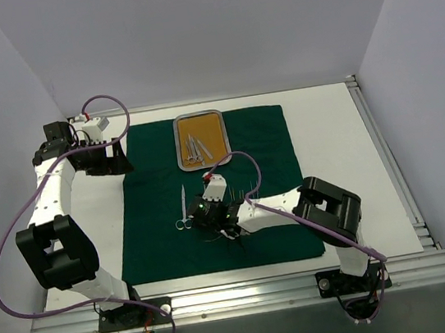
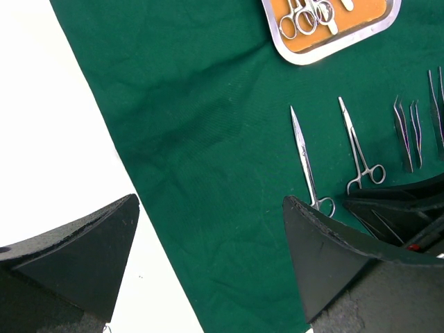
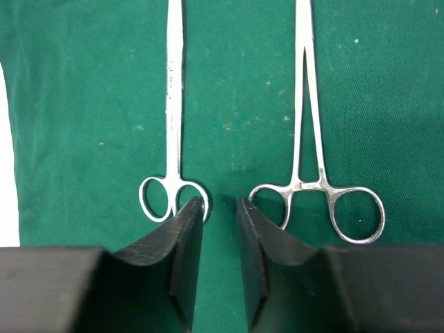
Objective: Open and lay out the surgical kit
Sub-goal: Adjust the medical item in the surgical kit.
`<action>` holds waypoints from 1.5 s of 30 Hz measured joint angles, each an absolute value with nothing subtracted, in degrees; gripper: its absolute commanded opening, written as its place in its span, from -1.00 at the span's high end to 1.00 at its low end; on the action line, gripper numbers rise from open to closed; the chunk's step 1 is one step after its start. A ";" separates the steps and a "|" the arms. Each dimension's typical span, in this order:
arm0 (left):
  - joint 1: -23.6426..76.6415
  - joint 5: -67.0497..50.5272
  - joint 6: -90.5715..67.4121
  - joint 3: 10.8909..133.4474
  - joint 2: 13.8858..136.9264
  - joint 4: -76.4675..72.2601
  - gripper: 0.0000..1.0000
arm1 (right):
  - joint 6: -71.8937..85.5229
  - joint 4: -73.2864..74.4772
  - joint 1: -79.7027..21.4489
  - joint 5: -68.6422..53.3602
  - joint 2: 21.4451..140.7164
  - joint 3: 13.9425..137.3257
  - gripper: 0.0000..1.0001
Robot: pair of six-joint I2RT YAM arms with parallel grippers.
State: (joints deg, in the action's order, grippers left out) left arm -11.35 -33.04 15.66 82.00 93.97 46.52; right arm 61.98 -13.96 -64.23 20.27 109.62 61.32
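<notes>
The dark green cloth (image 1: 216,242) lies spread flat on the table. The steel tray (image 1: 179,143) with an orange-brown floor stands at the cloth's far edge and holds several instruments; its rim shows in the left wrist view (image 2: 300,57). On the cloth lie scissors (image 3: 173,125), forceps (image 3: 309,139) and tweezers (image 2: 406,135). My right gripper (image 3: 220,202) hovers low between the two instruments' ring handles, its jaws a narrow gap apart and holding nothing. My left gripper (image 2: 208,208) is wide open and empty over the cloth's left edge, far left in the top view (image 1: 107,156).
White table (image 1: 325,127) surrounds the cloth on all sides. An aluminium rail (image 1: 387,160) runs along the right edge and another along the near edge. Purple cables loop off both arms.
</notes>
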 measured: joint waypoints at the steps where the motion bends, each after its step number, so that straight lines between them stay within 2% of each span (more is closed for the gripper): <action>1: -11.35 -33.04 15.66 82.00 93.97 46.52 -0.88 | 61.56 -13.65 -64.23 20.27 109.34 61.52 0.43; 3: -11.35 -33.01 15.66 82.00 93.97 46.52 -0.88 | 60.66 -12.75 -64.23 20.36 108.49 61.93 0.35; 7: -11.35 -32.97 15.70 82.00 93.97 46.52 -0.88 | 55.61 -11.99 -64.18 20.75 105.21 63.24 0.31; 12: -11.35 -32.93 15.73 82.00 93.97 46.52 -0.88 | 47.70 -11.29 -62.85 19.42 102.45 70.48 0.54; 18: -11.35 -32.86 15.70 82.00 93.97 46.54 -0.88 | 44.42 -8.58 -55.44 17.96 100.14 72.64 0.53; 20: -11.35 -32.86 15.70 82.00 93.97 46.52 -0.88 | 43.75 -6.28 -53.41 17.98 100.84 72.51 0.60; 24: -11.35 -32.86 15.70 82.00 93.97 46.52 -0.88 | 43.42 -4.25 -53.32 17.21 102.85 70.26 0.89; 27: -11.35 -32.84 15.73 82.00 93.97 46.52 -0.88 | 43.40 -3.92 -53.89 15.84 104.18 66.65 1.00; 34: -11.35 -32.84 15.70 82.00 93.97 46.52 -0.88 | 43.29 -3.53 -54.43 12.03 109.49 65.01 1.00; 45: -11.35 -32.86 15.70 82.00 93.97 46.52 -0.88 | 43.88 -5.37 -54.43 11.44 109.71 64.47 1.00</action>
State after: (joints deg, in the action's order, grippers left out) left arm -11.35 -32.86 15.70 82.00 93.97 46.52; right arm 43.88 -5.37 -54.43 11.44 109.71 64.47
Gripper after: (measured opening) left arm 0.938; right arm 0.002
